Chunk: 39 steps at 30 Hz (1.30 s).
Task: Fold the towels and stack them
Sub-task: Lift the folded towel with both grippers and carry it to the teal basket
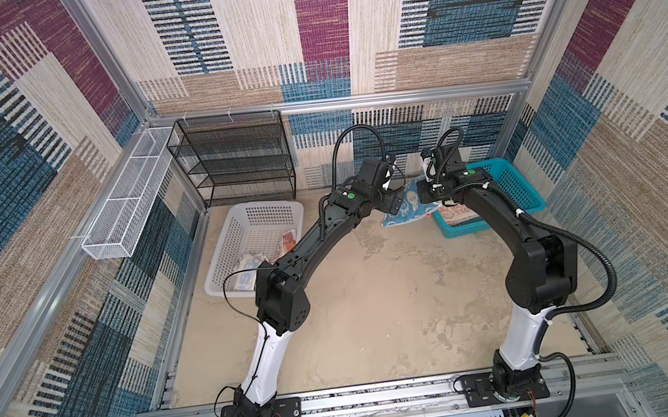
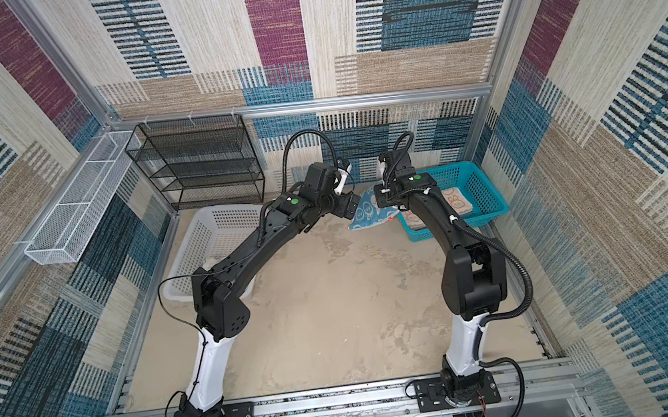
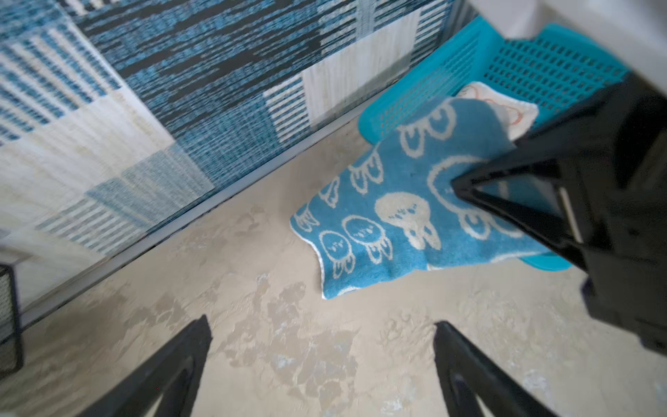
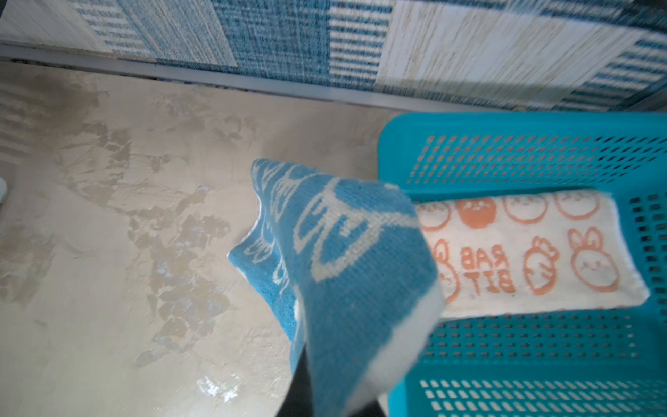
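Note:
A blue-and-white rabbit-print towel [image 1: 405, 211] [image 2: 366, 219] hangs in the air beside the left rim of the teal basket [image 4: 505, 159]. My right gripper [image 3: 465, 187] is shut on its upper part, and in the right wrist view the cloth [image 4: 343, 260] hides the fingers. The orange-and-cream rabbit towel [image 4: 523, 260] [image 2: 459, 201] lies folded flat in the teal basket. My left gripper [image 3: 322, 325] [image 1: 394, 205] is open and holds nothing, hovering over bare table just left of the hanging towel [image 3: 397, 202]. A crumpled pale, blue and orange cloth [image 1: 244, 274] lies in the white basket [image 1: 250, 221].
A black mesh shelf [image 1: 235, 156] stands at the back left, behind the white basket. On the left wall hangs a white wire tray [image 1: 127, 200]. The back wall runs close behind both grippers. The table in front of the baskets is a mottled beige surface [image 1: 375, 306].

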{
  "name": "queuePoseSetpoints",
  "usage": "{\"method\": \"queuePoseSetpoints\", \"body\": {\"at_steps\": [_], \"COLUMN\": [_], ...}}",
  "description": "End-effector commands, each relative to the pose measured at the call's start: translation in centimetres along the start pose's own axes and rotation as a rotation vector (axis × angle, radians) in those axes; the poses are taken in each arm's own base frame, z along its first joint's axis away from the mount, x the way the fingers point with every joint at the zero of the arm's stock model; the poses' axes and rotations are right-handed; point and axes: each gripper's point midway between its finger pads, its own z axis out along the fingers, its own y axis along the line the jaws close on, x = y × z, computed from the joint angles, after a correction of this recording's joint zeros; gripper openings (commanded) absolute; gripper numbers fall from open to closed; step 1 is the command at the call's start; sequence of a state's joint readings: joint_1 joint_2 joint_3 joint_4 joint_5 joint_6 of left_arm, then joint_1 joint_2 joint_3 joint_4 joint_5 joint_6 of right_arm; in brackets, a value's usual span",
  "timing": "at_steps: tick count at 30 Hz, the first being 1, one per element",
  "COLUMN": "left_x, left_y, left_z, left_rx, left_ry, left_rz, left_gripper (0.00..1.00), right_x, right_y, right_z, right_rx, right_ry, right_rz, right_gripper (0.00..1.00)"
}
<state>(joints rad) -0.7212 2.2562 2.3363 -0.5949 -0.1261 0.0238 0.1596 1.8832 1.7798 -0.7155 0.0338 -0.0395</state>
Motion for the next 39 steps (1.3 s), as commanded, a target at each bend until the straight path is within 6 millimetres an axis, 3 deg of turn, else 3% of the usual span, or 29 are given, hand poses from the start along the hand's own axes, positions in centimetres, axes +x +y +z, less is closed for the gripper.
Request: {"method": "queuePoseSetpoints", "body": {"at_steps": [1,13,21,26,30,39], "left_x": [0.4,0.3,-0.3,-0.3,-0.5,0.3], "left_y": [-1.5,-3.7,-5.3,-6.7,-7.2,-7.4], "left_z": [0.3,2.4,3.0,3.7,4.2,5.0], "left_rx": [0.075,0.163,0.206,0.243,0.251,0.241], "left_ry": [0.028,-0.002,-0.037,-0.055,-0.074,-0.062], "left_rz": [0.069,0.026,0.018,0.006,0.006,0.021], "left_gripper": [0.99,1.0,0.99,0.99,0.99,0.99], "right_x": [-0.5,0.7,3.4,2.9,2.6,3.3], "right_y": [-2.3,-8.8,-14.0,-18.0,-19.5,-20.5], "right_z": [-0.1,0.1,0.8,1.5,3.1,8.3], "right_rx": [0.046,0.163,0.336,0.465,0.496,0.498], "right_ry": [0.032,0.11,0.157,0.144,0.128,0.149], "right_rz": [-0.049,-0.034,-0.126,-0.178,-0.227,-0.303], "right_gripper": [0.0,0.0,0.0,0.0,0.0,0.0]}}
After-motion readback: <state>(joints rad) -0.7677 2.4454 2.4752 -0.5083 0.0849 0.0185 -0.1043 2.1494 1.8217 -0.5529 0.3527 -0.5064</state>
